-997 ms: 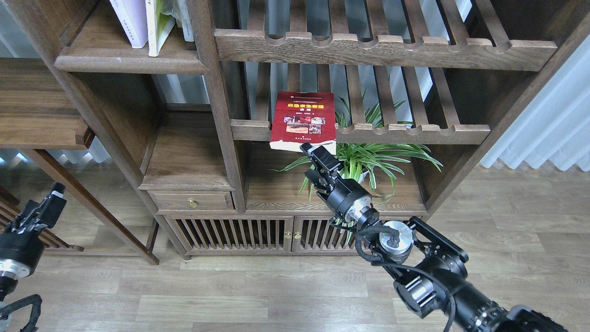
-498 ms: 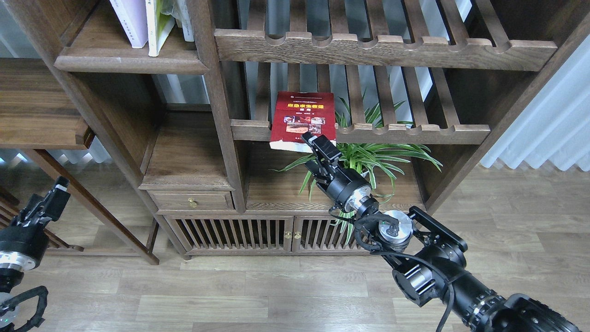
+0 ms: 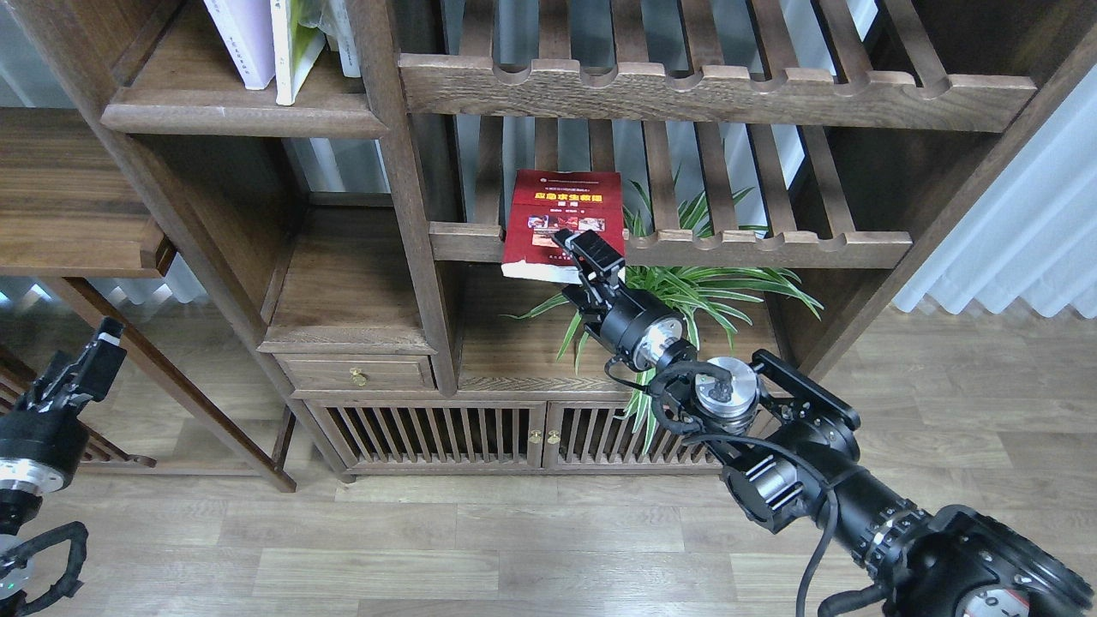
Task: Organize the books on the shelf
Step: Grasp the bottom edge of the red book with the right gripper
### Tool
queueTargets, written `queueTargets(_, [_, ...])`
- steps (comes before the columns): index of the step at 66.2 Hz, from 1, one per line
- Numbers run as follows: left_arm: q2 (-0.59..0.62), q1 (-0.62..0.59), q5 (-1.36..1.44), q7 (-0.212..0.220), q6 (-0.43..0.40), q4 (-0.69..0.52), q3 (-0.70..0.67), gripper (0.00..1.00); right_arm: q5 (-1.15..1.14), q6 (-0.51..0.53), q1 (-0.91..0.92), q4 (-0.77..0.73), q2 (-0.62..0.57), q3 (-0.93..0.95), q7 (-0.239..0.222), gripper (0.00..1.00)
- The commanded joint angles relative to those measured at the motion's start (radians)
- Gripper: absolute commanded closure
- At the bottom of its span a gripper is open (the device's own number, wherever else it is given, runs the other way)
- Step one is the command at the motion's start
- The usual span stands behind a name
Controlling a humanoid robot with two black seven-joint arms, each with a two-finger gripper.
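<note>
The dark red book (image 3: 561,224) lies flat on the slatted rack (image 3: 754,248) in the middle of the bookcase, its near edge hanging out over the front rail. The right claw (image 3: 585,257) is right at that near right corner – fingers spread, one above the cover, and it's hard to say if they actually touch the book. A spider plant (image 3: 686,291) sits on the level below, just behind the arm. Up at the far left, the white-lavender book (image 3: 242,38) and the lime-yellow book (image 3: 291,43) stand upright on the solid plank shelf (image 3: 240,111). The left claw (image 3: 86,373) hangs low at the left edge, well away – it's open.
</note>
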Motion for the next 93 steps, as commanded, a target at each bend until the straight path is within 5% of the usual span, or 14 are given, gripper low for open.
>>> queueTargets(1, [0.002,-0.002,-0.001,0.001,0.000,0.000,0.000,0.00,0.003,-0.012,0.001,-0.005,0.000,-0.006,0.000,0.09])
queueTargets(24, [0.007,-0.019,0.000,0.001,0.000,0.000,-0.002,0.00,0.007,-0.015,0.029,-0.028,0.000,-0.008,0.000,0.16])
queueTargets(37, [0.008,-0.019,-0.001,0.001,0.000,-0.002,-0.020,0.00,0.038,-0.015,0.035,-0.035,0.000,-0.009,0.001,0.40])
queueTargets(48, [0.011,-0.020,-0.001,0.001,0.000,-0.002,-0.036,0.00,0.040,-0.015,0.035,-0.040,0.000,-0.034,0.003,0.44])
queueTargets(58, [0.016,-0.020,0.000,0.001,0.000,-0.002,-0.053,0.00,0.041,-0.015,0.035,-0.040,0.000,-0.035,0.005,0.58])
queueTargets(75, [0.019,-0.016,-0.001,0.001,0.000,-0.003,-0.094,0.00,0.050,0.001,0.035,-0.037,0.000,-0.081,0.054,0.86])
queueTargets(93, [0.022,-0.003,-0.001,0.001,0.000,0.000,-0.117,0.00,0.050,0.062,0.029,-0.031,0.000,-0.078,0.061,0.95])
